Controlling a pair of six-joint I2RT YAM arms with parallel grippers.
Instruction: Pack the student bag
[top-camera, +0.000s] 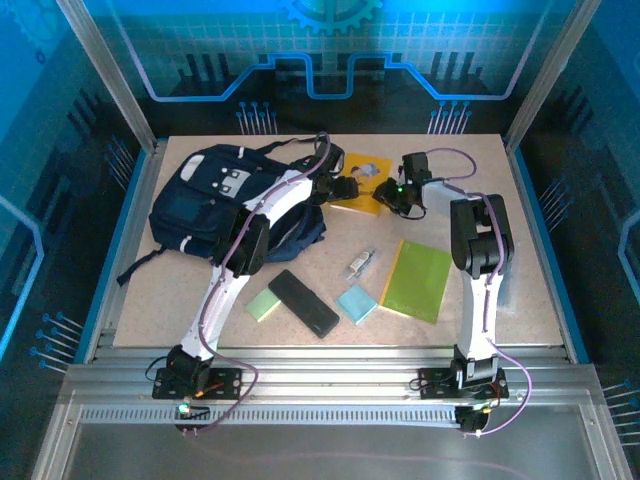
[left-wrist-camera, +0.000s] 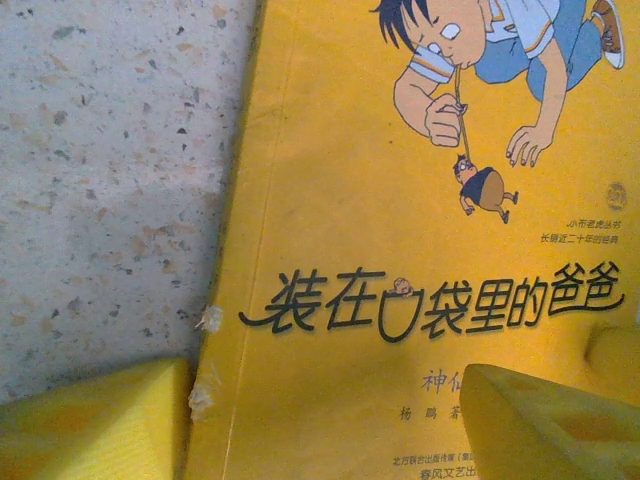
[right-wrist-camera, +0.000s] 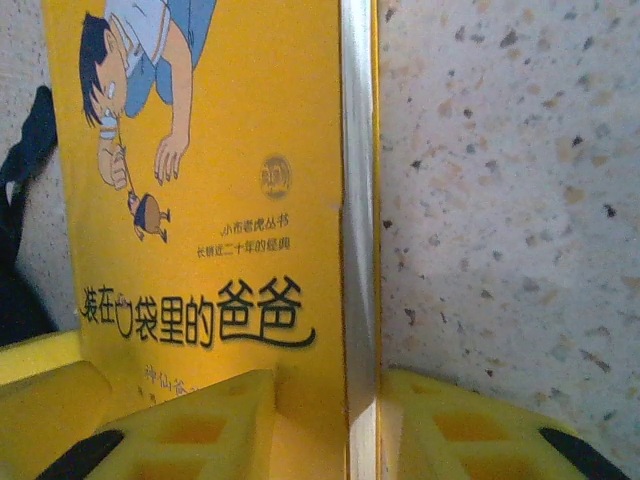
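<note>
Packing stands at an early stage, by the look of it: nothing can be seen inside the student bag (top-camera: 215, 195), and every loose item lies out on the table (top-camera: 530, 300).

**Task item.** Student bag: dark navy, lying flat at the far left of the table, straps trailing toward the near edge. Whether its mouth is unzipped cannot be told from above.

**In hand.** Yellow book (top-camera: 358, 182): flat on the table just right of the bag, both arms reaching over it.
- Left gripper (left-wrist-camera: 325, 400): jaws wide apart, one finger over the bare table, the other over the cover; nothing held.
- Right gripper (right-wrist-camera: 328, 400): jaws partly apart astride the book's page edge, one finger over the cover, one on the table side; no pinch is visible.

**Left to pack, judged from the layout.**
- black case (top-camera: 303, 302), near centre
- pale green pad (top-camera: 263, 304), touching the case
- pale blue pad (top-camera: 356, 303)
- lime-green folder (top-camera: 419, 280)
- small pale object (top-camera: 362, 264), too small to identify

**Writing.** Book cover, black on yellow: title 装在口袋里的爸爸. Small print reads 小布老虎丛书 and 长销近二十年的经典. The lower lines are cut off by the fingers; 神 and 春风文艺 are partly legible. The cartoon shows a boy dangling a tiny man on a string.
</note>
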